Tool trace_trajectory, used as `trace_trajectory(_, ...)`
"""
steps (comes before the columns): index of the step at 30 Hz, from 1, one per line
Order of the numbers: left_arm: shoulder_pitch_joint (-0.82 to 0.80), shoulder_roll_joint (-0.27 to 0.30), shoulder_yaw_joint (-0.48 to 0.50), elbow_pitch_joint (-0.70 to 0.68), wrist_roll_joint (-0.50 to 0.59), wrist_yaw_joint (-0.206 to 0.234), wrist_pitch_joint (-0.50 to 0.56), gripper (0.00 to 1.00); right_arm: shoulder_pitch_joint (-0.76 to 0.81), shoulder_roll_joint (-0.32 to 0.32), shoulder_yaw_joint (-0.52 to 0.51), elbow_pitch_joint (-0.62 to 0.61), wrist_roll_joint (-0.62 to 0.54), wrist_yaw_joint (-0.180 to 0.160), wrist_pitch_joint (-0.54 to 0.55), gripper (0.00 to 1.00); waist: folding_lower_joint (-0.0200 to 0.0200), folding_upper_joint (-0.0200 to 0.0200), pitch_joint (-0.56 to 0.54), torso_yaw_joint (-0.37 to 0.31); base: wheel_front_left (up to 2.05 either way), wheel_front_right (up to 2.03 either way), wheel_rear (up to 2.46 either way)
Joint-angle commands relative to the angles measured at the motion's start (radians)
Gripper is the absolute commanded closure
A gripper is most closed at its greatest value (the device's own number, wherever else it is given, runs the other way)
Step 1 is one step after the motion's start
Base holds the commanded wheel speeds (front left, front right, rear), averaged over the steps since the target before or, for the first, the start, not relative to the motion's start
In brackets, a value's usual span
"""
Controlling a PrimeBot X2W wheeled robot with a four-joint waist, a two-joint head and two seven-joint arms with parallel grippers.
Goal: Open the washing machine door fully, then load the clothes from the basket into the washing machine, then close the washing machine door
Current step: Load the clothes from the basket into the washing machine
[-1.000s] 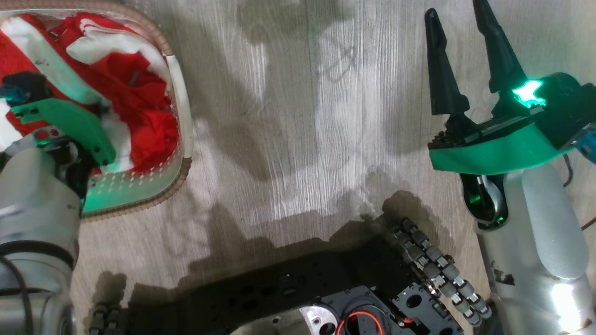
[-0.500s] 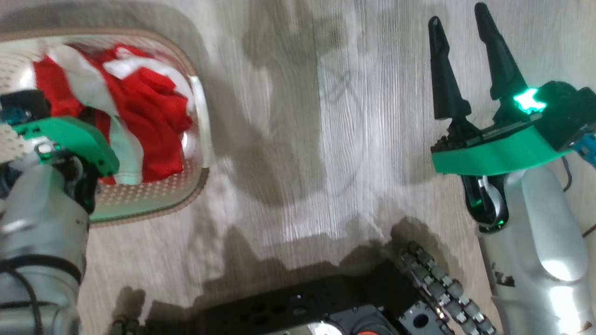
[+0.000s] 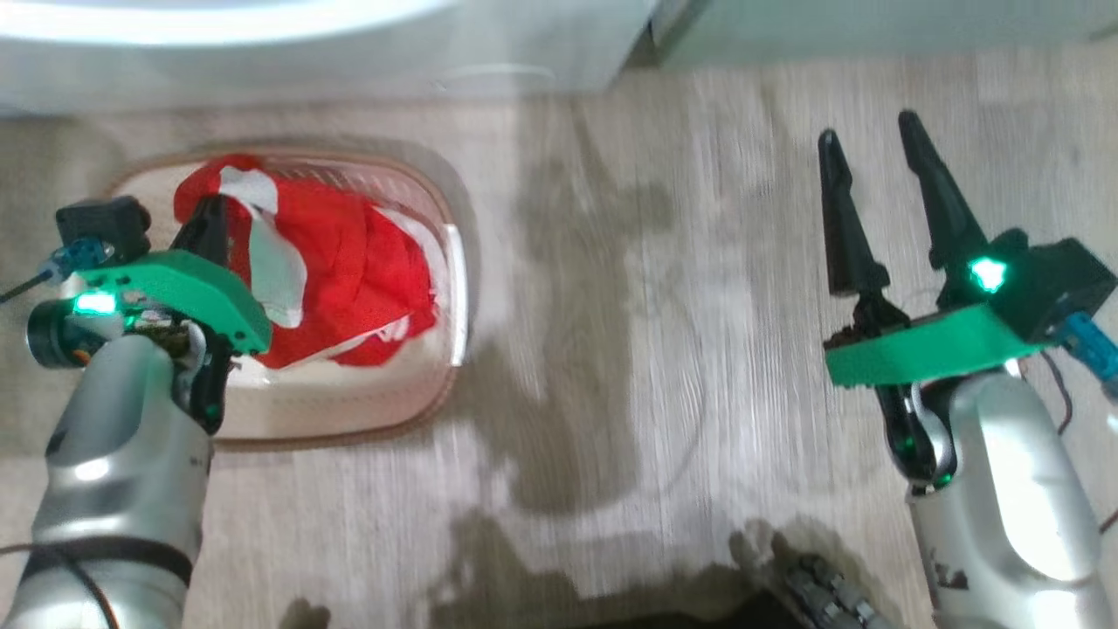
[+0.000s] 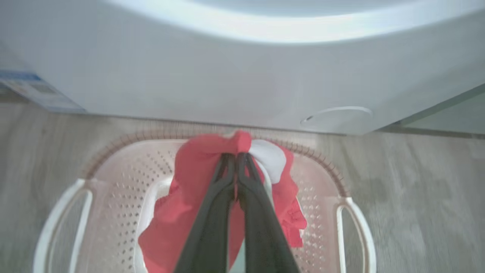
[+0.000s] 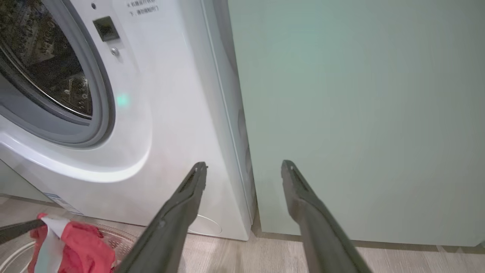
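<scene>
The blue-and-white sticker (image 4: 34, 91) low on the washing machine (image 4: 227, 76) is too blurred to read in the left wrist view. So are the small lines of print (image 5: 140, 5) near the machine's top in the right wrist view. That view also takes in the grey gasket (image 5: 49, 113), the steel drum (image 5: 45, 64) and the pale green cabinet (image 5: 360, 113) to the right. The left wrist view gives the round hatch (image 4: 335, 113) and the perforated basket (image 4: 113, 178) on the floor (image 3: 611, 349), just near of the machine. The left claw (image 4: 237, 159) is pinched tight on the red and white clothes (image 4: 193, 170) above the basket. The right claw (image 3: 873, 148) is spread wide and empty, well apart to the right.
</scene>
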Motion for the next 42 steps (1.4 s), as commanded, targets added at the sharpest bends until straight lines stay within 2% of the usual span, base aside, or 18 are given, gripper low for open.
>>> trace_trajectory(1,0.043,0.029,0.026,-0.070,0.014,0.015,-0.012,1.00,0.033,0.002,0.011,-0.023,-0.007,0.000,-0.006,0.00,0.0001,-0.0001,-0.070,0.041,0.00,0.00,0.00)
trace_trajectory(13,0.287,0.015,0.030,-0.601,0.055,0.101,-0.007,1.00,0.100,0.002,0.003,0.000,-0.016,0.000,0.000,0.00,0.0001,-0.0001,-0.251,0.061,0.00,0.00,0.00)
trace_trajectory(14,0.287,0.015,0.030,-0.601,0.055,0.101,-0.007,1.00,0.100,0.002,0.003,0.000,-0.016,0.000,0.000,0.00,0.0001,-0.0001,-0.251,0.061,0.00,0.00,0.00)
trace_trajectory(24,0.525,0.019,0.014,-0.968,0.086,0.179,0.060,1.00,0.174,0.002,-0.013,0.004,-0.015,0.000,0.028,0.00,0.0001,-0.0001,-0.384,0.056,0.00,0.00,0.00)
trace_trajectory(31,0.653,0.016,-0.010,-1.098,0.100,0.211,0.110,1.00,0.241,0.002,-0.036,-0.031,-0.025,0.000,0.064,0.00,0.0001,-0.0001,-0.459,0.058,0.00,0.00,0.00)
trace_trajectory(42,0.734,0.024,-0.030,-1.160,0.103,0.225,0.146,1.00,0.318,0.002,-0.047,-0.102,-0.035,0.000,0.113,0.00,0.0001,-0.0001,-0.523,0.051,0.00,0.00,0.00)
